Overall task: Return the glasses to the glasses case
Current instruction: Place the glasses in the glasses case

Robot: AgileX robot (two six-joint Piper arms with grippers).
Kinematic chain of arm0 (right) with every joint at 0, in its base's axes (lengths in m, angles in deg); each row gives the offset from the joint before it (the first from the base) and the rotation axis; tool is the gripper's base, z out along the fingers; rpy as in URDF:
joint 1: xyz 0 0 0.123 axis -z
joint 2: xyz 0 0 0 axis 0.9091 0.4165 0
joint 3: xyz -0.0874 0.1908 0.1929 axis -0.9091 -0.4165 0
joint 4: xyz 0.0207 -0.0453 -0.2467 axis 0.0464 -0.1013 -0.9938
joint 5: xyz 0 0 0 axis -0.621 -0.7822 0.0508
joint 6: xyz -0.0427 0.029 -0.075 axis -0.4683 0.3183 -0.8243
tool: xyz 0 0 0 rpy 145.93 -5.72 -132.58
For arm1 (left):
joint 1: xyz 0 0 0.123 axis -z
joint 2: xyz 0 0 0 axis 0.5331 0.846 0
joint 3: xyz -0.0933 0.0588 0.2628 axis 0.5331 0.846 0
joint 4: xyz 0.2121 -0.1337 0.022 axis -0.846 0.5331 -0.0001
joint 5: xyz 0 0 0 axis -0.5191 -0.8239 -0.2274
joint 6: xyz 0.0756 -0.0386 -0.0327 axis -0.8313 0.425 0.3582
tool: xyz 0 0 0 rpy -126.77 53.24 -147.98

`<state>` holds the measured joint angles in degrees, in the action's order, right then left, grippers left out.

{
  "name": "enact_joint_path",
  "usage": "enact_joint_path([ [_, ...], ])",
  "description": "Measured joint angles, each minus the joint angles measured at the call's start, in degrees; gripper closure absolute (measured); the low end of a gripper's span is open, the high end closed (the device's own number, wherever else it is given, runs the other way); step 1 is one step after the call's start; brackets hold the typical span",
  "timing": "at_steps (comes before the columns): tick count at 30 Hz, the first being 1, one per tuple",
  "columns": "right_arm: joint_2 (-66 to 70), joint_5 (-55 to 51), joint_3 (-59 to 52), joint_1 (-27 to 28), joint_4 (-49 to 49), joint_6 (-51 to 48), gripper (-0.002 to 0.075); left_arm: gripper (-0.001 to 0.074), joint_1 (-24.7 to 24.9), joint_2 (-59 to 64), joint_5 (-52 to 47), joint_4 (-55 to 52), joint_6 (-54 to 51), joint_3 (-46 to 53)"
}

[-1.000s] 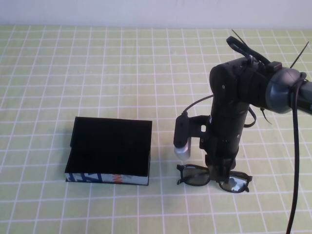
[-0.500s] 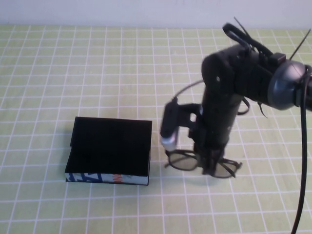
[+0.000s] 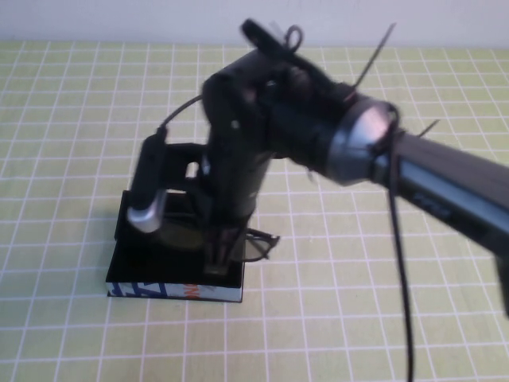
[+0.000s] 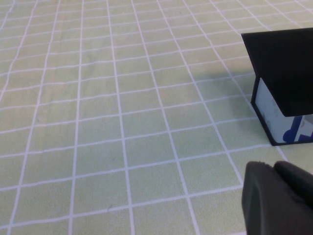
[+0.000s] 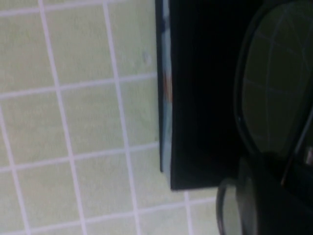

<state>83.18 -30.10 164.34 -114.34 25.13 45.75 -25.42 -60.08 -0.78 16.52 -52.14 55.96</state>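
Green checked cloth (image 3: 71, 95) is seen all over the table in the high view. A second ago the glasses lay on the cloth, off to the right of the case, with the right gripper coming down on them. Now the right gripper (image 3: 216, 259) is hung over the glasses case (image 3: 176, 280), and the glasses (image 3: 250, 245) are held tight in its closed jaws by the middle of the frame. One lens is poked out past the right edge of the case. So the glasses have been picked up and carried across (the big part of the job).

In the left wrist view, bare cloth and one corner of the case (image 4: 283, 93) are shown. Part of the left gripper (image 4: 276, 198) is seen low and near the case, but open or closed cannot be told.

In the right wrist view, a lens (image 5: 274, 83) is seen close above the dark case (image 5: 200, 98). Lowering and letting go are probably what is left.
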Motion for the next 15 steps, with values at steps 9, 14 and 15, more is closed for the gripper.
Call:
enact_joint_path([
  [9, 7.9, -0.2, 10.2, -3.8, -1.2, 0.7, 0.0713, 0.0737, 0.0, 0.0, 0.0, 0.0, 0.0, 0.0],
  [14, 9.7, -0.3, 11.3, -3.9, -1.5, 0.7, 0.0713, 0.0737, 0.0, 0.0, 0.0, 0.0, 0.0, 0.0],
  [15, 10.0, -0.3, 11.3, -3.9, -1.6, 0.7, 0.0713, 0.0737, 0.0, 0.0, 0.0, 0.0, 0.0, 0.0],
])
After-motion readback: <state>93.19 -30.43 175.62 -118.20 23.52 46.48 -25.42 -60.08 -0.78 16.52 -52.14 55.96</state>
